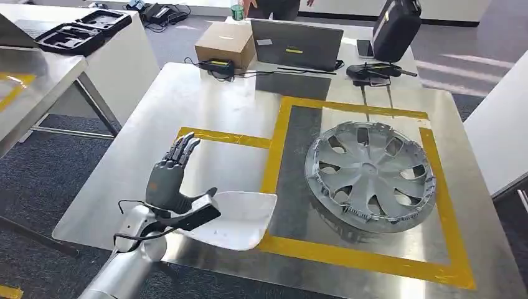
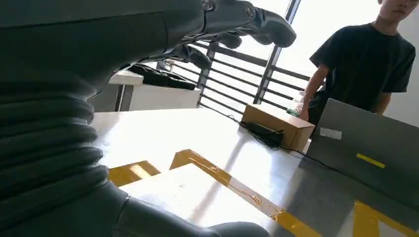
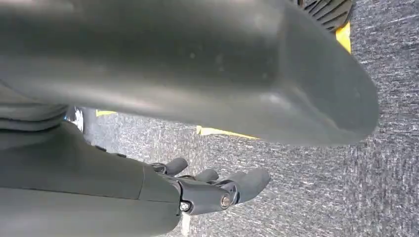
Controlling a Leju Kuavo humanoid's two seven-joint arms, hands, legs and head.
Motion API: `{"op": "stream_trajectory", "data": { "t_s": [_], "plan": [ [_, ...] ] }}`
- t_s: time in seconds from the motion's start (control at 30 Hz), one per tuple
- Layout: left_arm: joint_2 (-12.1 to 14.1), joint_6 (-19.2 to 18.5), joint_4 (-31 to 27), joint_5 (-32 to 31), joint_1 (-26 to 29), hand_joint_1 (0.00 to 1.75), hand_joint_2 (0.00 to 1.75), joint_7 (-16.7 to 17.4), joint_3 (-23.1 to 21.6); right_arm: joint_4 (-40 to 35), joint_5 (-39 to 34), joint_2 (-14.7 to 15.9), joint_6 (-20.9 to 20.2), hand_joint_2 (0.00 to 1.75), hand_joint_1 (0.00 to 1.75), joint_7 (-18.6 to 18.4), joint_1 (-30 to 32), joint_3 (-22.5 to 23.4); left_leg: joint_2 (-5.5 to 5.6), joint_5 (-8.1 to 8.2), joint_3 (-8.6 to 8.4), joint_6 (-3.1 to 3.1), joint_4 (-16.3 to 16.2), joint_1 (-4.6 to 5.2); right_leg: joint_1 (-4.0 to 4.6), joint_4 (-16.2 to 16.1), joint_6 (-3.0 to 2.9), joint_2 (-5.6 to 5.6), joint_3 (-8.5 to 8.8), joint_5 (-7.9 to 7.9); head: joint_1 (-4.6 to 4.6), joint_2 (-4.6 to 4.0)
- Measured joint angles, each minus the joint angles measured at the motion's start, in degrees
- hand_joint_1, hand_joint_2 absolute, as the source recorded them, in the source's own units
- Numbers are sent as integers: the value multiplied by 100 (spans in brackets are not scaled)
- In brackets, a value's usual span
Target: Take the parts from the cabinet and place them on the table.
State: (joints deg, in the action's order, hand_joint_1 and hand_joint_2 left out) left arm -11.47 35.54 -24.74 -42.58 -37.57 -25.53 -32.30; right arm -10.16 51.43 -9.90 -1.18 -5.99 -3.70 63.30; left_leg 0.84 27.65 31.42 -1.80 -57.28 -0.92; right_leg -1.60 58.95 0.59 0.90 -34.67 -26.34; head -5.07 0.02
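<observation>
A silver wheel cover point(image 1: 367, 175) lies flat inside the large yellow-taped square on the metal table point(image 1: 205, 106). A pale, flat, curved panel part point(image 1: 240, 219) lies in the smaller taped rectangle at the table's front edge. My left hand point(image 1: 171, 180) stands just left of it with its fingers stretched out and apart. Its thumb point(image 1: 200, 212) reaches over the panel's near edge without gripping it. In the left wrist view the taped table lies below the raised fingers point(image 2: 247, 22). My right hand point(image 3: 212, 190) hangs over grey carpet, its fingers loosely apart and holding nothing.
At the table's far edge stand a cardboard box point(image 1: 225, 42), a grey laptop point(image 1: 296, 45), a black power brick with cables point(image 1: 215, 65) and a black bag point(image 1: 396, 28). A person point(image 2: 363, 64) stands behind them. Another table with a black case point(image 1: 84, 28) is at the left.
</observation>
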Motion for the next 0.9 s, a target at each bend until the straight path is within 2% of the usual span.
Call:
{"op": "stream_trajectory", "data": {
  "t_s": [0.37,0.4,0.47,0.5,0.53,0.57,0.6,0.67,0.7,0.73,0.77,0.8,0.83,0.87,0.9],
  "plan": [
    [-179,-44,-127,203,10,0,0,-273,72,0,-13,0,-50,0,0,-2,5,7,1,2,2,2,-2,0,0,-2,1,-4,-1,1,0,0],
    [-184,-46,-170,251,15,0,0,-334,90,0,-13,-4,-50,0,0,-11,9,9,5,36,14,16,-57,6,-69,-42,29,0,4,19,0,0],
    [-195,-48,-284,304,21,0,0,-441,96,0,-11,-15,-50,0,0,-22,10,11,16,-12,16,113,-35,47,-83,-63,94,-7,13,70,11,-2],
    [-214,-48,-357,317,19,0,0,-477,96,0,-7,-15,-50,0,0,-24,10,11,15,-85,-18,185,72,65,-70,-133,120,-2,48,107,13,0],
    [-238,-50,-424,319,37,0,0,-494,96,0,-2,-4,-50,0,0,-24,11,11,-22,-210,-137,203,312,-68,-81,-121,108,-20,65,57,15,0],
    [-254,-50,-477,315,34,0,0,-507,96,0,4,15,-50,0,0,-4,12,13,-35,-272,-182,219,433,-49,-30,-33,121,-46,31,-48,0,0],
    [-273,-29,-522,293,28,0,0,-494,96,0,24,13,-61,0,0,13,8,11,-51,-312,-175,233,454,-66,-33,312,151,-50,-127,-296,-7,0],
    [-282,31,-573,293,85,0,0,-483,96,0,79,31,-68,0,0,24,10,11,-92,-318,-141,220,444,-97,-82,1114,225,-52,-476,-666,-4,0],
    [-278,57,-573,317,123,0,0,-483,94,0,105,46,-68,0,0,33,23,11,-105,-323,-122,199,430,-116,-110,1354,274,-53,-580,-708,-2,0],
    [-275,83,-575,354,156,0,0,-483,94,0,122,57,-72,0,0,35,35,11,-108,-322,-94,161,404,-152,-147,1331,325,-57,-562,-612,-2,0],
    [-269,109,-575,372,179,0,0,-485,94,0,136,72,-79,0,0,39,43,11,-107,-315,-53,102,358,-210,-197,1047,392,-65,-421,-402,-4,0],
    [-264,131,-579,398,186,0,0,-498,94,0,142,83,-83,0,0,50,45,11,-102,-293,6,16,275,-283,-261,530,483,-81,-149,-140,-2,0],
    [-260,153,-590,413,192,0,0,-507,94,0,153,87,-83,0,0,55,41,11,-101,-241,76,-80,152,-344,-343,25,605,-115,117,9,-7,0],
    [-243,164,-603,424,199,0,0,-524,94,19,157,23,-92,0,0,59,28,11,-69,-217,166,-189,68,-290,-317,113,696,-58,66,-216,-72,0],
    [-238,170,-608,426,213,0,0,-525,94,2,160,33,-101,0,0,61,40,11,-57,-178,222,-250,-22,-295,-296,290,548,25,-59,-41,-133,0]
  ]
}}
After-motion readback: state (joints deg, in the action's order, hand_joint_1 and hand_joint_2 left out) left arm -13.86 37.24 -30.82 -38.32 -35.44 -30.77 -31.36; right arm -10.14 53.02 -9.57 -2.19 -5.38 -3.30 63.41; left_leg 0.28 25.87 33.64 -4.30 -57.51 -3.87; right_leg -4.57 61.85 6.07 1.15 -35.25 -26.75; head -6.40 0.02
